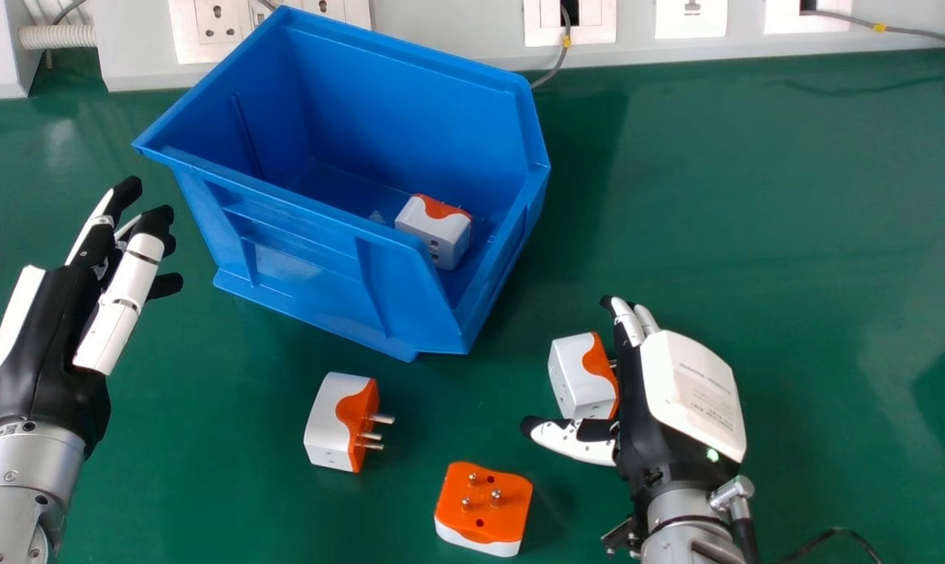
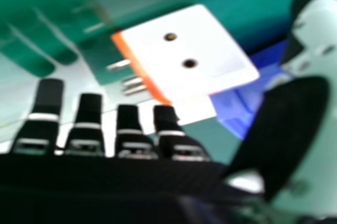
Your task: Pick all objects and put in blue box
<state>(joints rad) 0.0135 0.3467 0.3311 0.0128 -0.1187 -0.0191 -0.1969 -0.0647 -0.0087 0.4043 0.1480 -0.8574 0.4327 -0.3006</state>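
Right hand (image 1: 696, 392), fingers (image 2: 90, 109) extended and thumb (image 1: 573, 442) spread wide, flanks a white-and-orange plug adapter (image 1: 578, 380) on the green tabletop (image 1: 794, 235) just left of its palm, prongs (image 2: 119, 65) palmward, the left hand (image 1: 45, 345) well apart.

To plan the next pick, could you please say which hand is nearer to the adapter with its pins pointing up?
The right hand: it is right of the adapter, the left hand much farther off to its left.
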